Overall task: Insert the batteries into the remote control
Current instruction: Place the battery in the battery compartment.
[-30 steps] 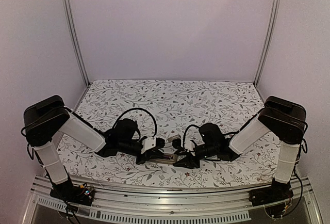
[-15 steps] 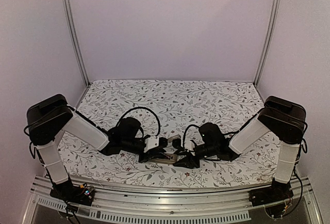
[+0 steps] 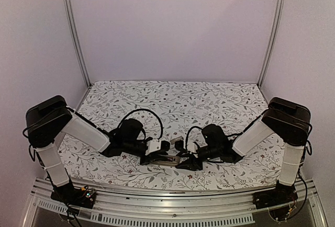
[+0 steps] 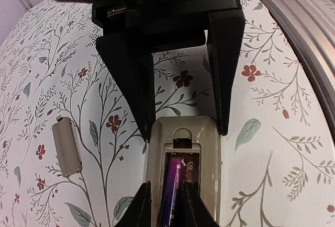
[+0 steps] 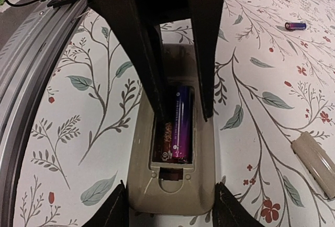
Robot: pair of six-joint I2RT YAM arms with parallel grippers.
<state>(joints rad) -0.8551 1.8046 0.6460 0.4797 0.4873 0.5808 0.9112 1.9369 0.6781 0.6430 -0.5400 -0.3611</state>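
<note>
The remote control (image 5: pixel 172 185) lies back-up, its battery recess open; it also shows in the left wrist view (image 4: pixel 207 148) and the top view (image 3: pixel 170 159). My right gripper (image 5: pixel 171 208) is shut on the remote's end, one finger on each long side. My left gripper (image 4: pixel 166 206) is part open over a purple battery (image 4: pixel 171 185) that lies in one slot of the recess, also seen in the right wrist view (image 5: pixel 181 125). The slot beside it shows bare contacts. A second battery (image 5: pixel 296 25) lies on the cloth farther off.
The flat grey cover piece (image 4: pixel 66 148) lies on the flowered cloth beside the remote, also in the right wrist view (image 5: pixel 316 164). The table's metal front rail (image 4: pixel 309 38) runs close by on the near side. Both arms meet at the front middle of the table (image 3: pixel 172 101).
My left arm has shifted a little to the right, toward the remote. The right arm and the remote have stayed put.
</note>
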